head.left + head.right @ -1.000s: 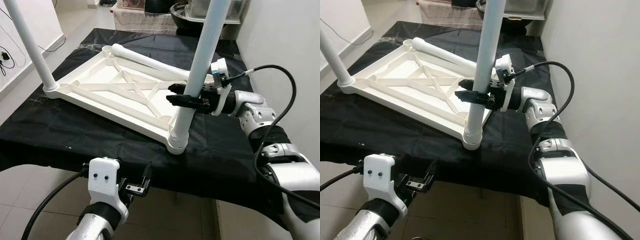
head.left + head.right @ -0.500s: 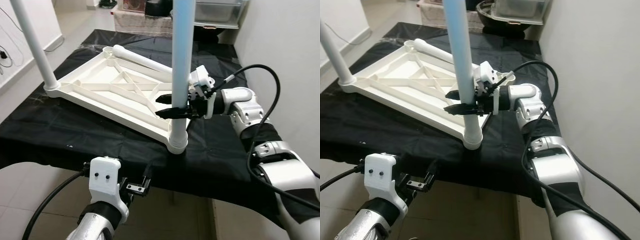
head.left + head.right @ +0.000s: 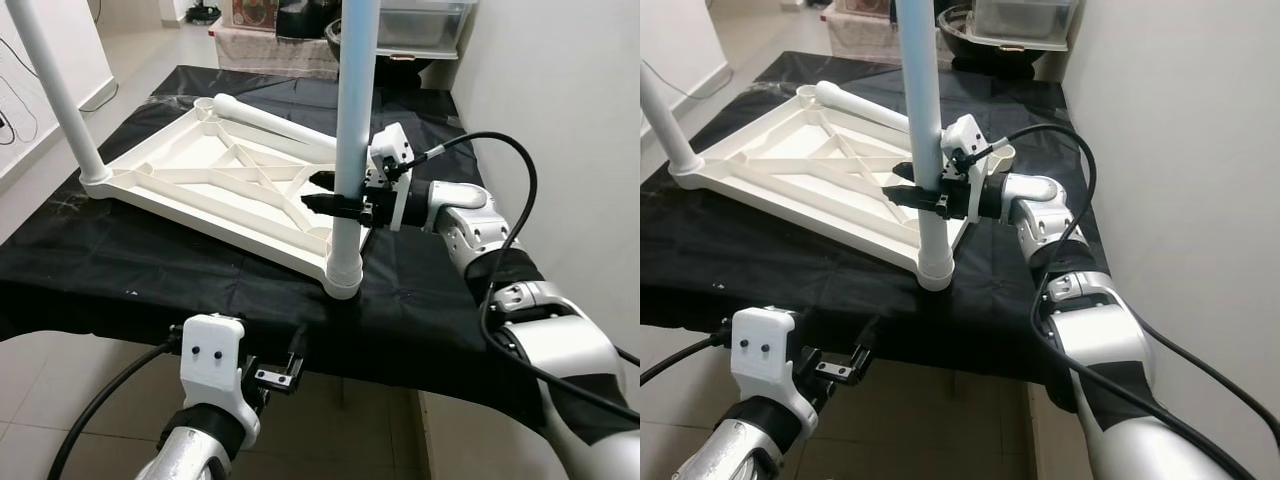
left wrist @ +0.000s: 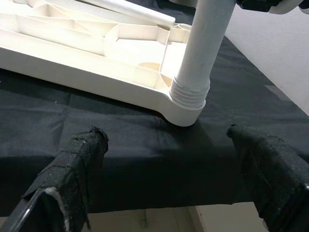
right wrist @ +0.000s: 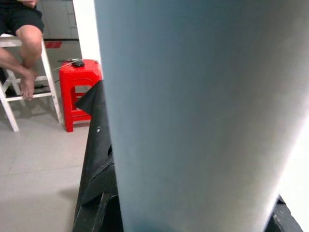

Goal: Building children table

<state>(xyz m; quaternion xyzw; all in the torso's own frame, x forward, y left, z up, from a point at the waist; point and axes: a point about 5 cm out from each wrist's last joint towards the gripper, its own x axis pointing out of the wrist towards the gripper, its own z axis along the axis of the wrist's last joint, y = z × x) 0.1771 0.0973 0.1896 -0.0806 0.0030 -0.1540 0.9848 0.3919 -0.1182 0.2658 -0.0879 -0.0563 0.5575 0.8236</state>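
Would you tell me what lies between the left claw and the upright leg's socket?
Bare black cloth separates the left claw from the socket, per the left wrist view.

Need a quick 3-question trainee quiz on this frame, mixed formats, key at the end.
1. True or false: the right gripper is closed around the upright white leg.
2. How many legs stand upright in the upside-down tabletop? A) one B) two C) four
3. Fill in: the loose leg lies across the tabletop's ____ edge.

Key: 1 true. 2 B: the gripped one and the far-left leg. 3 far. The left gripper hangs open above the black cloth's near edge.
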